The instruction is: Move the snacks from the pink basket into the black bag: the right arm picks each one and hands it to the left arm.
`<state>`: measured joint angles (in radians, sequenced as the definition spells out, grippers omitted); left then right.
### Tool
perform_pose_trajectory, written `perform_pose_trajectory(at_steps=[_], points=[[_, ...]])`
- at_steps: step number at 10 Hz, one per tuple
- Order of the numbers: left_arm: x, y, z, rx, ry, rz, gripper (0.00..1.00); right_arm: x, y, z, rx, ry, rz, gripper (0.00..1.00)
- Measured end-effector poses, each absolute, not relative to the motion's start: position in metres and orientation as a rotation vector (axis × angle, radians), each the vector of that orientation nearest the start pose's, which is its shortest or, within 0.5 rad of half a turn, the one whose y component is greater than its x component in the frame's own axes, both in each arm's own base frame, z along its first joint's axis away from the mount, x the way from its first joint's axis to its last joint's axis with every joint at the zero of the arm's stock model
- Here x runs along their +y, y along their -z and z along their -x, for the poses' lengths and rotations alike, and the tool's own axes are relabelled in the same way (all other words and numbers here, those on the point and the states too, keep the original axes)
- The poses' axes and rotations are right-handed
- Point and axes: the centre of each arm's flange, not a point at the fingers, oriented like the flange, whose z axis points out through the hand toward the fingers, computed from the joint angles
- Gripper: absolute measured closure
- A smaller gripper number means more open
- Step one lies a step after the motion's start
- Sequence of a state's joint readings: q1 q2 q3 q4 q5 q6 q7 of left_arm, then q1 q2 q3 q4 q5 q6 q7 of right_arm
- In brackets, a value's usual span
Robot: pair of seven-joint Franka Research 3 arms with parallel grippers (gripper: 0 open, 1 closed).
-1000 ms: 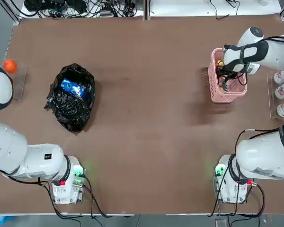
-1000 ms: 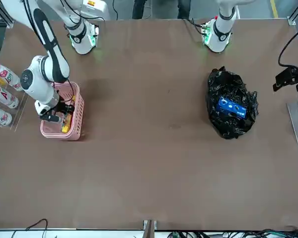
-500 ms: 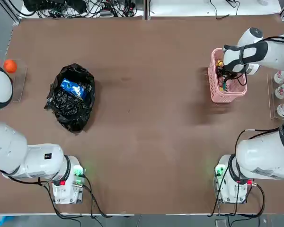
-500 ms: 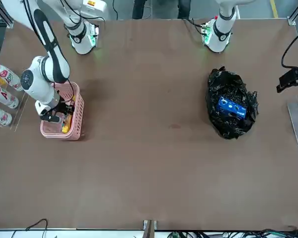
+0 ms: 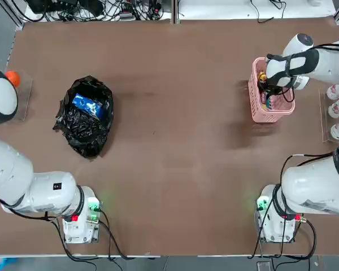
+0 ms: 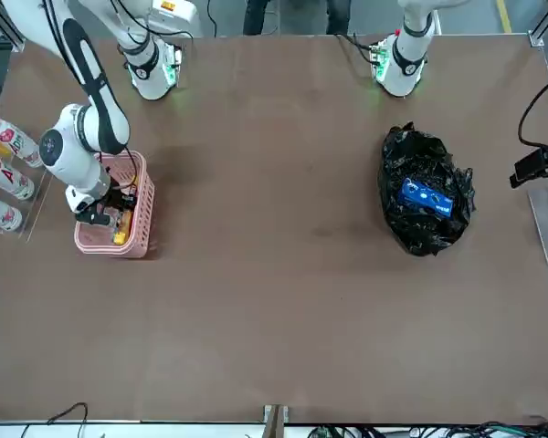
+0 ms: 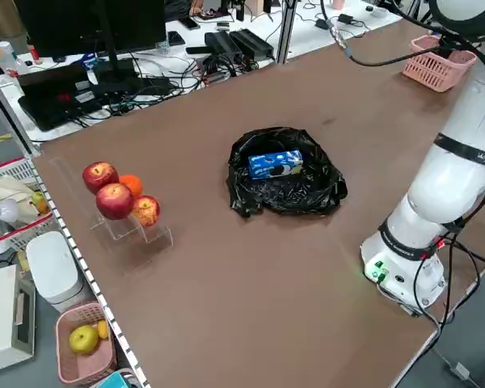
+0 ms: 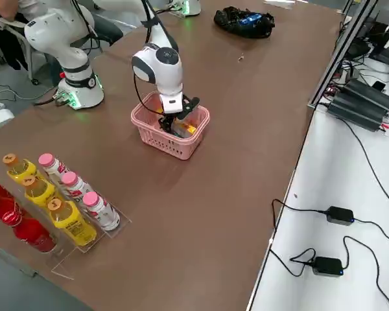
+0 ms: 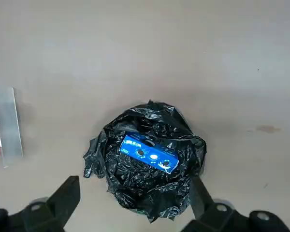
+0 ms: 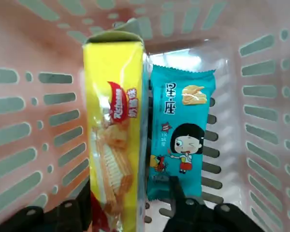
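1. The right gripper is down inside the pink basket at the table's right side, its fingers straddling the yellow packet; they have been narrowing over the last second but are not yet pressed on it, so I judge the grasp under way, not made.
2. The teal packet lies flat just beside the yellow one, both still in the basket.
3. The blue pouch already sits in the black bag, so one of three snacks looks delivered.
4. The left gripper has drifted outward toward the table's left edge, hanging above the bag with fingers spread wide, empty.
5. Next comes lifting the yellow packet for the handover.
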<state>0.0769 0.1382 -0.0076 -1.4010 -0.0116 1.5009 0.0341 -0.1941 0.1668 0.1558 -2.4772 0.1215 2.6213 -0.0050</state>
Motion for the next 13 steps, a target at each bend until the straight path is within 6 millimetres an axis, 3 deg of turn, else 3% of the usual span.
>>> perform_pose_trajectory(at_steps=[4,9,13], points=[[0.036,-0.639,-0.585,-0.053,0.014,3.154,0.00,-0.018,-0.225,-0.475,0.212,-0.030,3.048,0.48],[0.038,-0.637,-0.588,-0.065,0.041,3.168,0.00,-0.017,-0.225,-0.475,0.212,-0.031,3.047,0.72],[0.038,-0.634,-0.591,-0.079,0.041,3.172,0.00,-0.017,-0.225,-0.475,0.212,-0.036,3.046,0.76]])
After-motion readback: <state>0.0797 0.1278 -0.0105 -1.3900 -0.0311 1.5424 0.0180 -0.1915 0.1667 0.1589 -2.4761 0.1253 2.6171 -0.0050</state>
